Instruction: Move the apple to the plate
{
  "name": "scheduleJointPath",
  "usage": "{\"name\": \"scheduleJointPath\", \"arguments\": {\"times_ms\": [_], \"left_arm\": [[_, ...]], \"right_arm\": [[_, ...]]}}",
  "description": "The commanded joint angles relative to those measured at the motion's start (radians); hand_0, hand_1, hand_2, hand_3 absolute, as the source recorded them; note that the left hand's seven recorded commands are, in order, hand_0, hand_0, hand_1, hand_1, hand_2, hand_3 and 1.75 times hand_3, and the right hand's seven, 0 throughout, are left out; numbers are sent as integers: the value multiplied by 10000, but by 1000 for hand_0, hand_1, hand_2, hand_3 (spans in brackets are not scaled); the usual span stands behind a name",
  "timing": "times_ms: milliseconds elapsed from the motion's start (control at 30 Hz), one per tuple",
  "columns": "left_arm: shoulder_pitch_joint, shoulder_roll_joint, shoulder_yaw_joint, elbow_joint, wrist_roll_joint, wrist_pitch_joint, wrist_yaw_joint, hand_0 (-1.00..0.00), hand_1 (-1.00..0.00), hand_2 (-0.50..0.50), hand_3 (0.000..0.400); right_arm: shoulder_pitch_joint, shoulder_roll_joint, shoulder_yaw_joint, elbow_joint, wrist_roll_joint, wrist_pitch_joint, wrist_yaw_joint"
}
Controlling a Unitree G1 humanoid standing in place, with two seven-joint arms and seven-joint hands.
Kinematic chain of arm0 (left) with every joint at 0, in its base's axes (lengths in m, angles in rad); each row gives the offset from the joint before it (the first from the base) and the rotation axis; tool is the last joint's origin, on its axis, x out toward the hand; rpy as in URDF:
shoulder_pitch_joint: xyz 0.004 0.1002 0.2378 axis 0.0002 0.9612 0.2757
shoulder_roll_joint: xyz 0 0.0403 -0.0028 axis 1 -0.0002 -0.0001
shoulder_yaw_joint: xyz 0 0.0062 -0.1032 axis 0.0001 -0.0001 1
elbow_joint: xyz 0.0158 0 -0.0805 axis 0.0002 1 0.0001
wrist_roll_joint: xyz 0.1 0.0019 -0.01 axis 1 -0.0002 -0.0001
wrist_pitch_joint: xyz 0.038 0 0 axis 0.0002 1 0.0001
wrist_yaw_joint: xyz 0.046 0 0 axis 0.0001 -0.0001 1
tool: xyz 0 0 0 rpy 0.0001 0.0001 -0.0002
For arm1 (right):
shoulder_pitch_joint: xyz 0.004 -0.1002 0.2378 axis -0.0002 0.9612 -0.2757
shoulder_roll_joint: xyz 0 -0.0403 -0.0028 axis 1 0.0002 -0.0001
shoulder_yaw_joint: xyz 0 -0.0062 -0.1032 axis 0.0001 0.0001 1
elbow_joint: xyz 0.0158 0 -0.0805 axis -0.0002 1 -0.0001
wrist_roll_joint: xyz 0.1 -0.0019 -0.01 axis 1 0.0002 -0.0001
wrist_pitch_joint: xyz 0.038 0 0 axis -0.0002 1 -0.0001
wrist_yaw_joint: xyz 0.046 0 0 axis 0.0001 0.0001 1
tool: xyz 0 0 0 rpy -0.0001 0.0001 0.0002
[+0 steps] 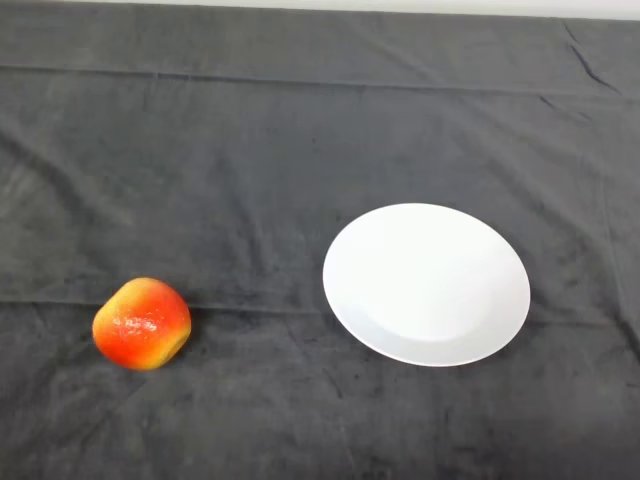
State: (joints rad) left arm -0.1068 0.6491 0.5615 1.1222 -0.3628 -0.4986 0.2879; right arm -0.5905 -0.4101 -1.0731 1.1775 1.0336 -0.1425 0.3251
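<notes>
The task is judged as not yet begun. The apple (142,323) is seen lying on the dark cloth (250,150) of the surface, at the left side, well apart from the white plate (345,300), on which nothing is placed. The whole move is left to be done. No robot part is shown.

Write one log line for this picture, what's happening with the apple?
apple: on cloth, left | plate: right, bare | apart | not yet moved
</notes>
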Motion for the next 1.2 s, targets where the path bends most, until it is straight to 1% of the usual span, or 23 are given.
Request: {"name": "scheduleJointPath", "arguments": {"times_ms": [33, 400, 633, 967, 1200], "left_arm": [[-343, 21, 269, 450, 244, -197, -84, 0, 0, 0, 0], [-374, 83, 236, 416, 381, -299, -116, 0, 0, 0, 0], [-385, 159, 157, 364, 576, -558, -60, 0, 0, 0, 0], [-408, 137, -293, 283, 1357, -1469, 422, 0, 0, 0, 0], [-475, 100, -554, 306, 1809, -2087, 631, 0, 0, 0, 0]], "right_arm": [[15, -409, -127, 61, -16, -42, 88], [15, -409, -127, 61, -16, -42, 88], [15, -409, -127, 61, -17, -43, 88], [15, -409, -128, 62, -17, -43, 88], [14, -410, -128, 64, -16, -43, 90]]}}
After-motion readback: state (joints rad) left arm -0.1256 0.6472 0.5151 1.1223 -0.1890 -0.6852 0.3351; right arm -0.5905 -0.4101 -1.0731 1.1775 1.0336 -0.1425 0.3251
